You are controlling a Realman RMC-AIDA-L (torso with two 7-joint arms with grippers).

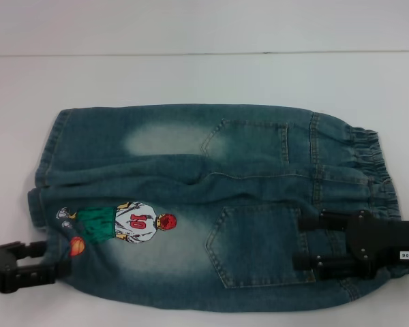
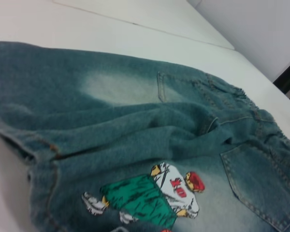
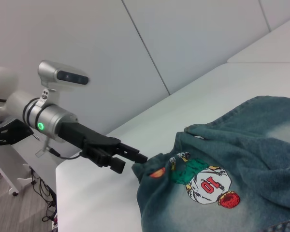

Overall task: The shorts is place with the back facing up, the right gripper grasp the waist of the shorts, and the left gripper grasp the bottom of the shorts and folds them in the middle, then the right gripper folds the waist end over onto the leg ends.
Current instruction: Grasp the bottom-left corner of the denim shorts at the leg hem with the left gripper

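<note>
White table (image 1: 191, 75) holds the shorts (image 1: 211, 204), back up; left gripper (image 1: 51, 262) open at the leg ends (image 1: 44, 197), right gripper (image 1: 307, 242) spread over the near pocket by the waist (image 1: 375, 170)

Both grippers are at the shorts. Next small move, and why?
Probably close both grippers on the denim, then lift. The shorts lie flat, back pockets up, unfolded. The right gripper sits open over the near pocket by the waist, its fingers apart with cloth between. The left gripper is at the near leg hem by the print; it has not gripped yet.
</note>
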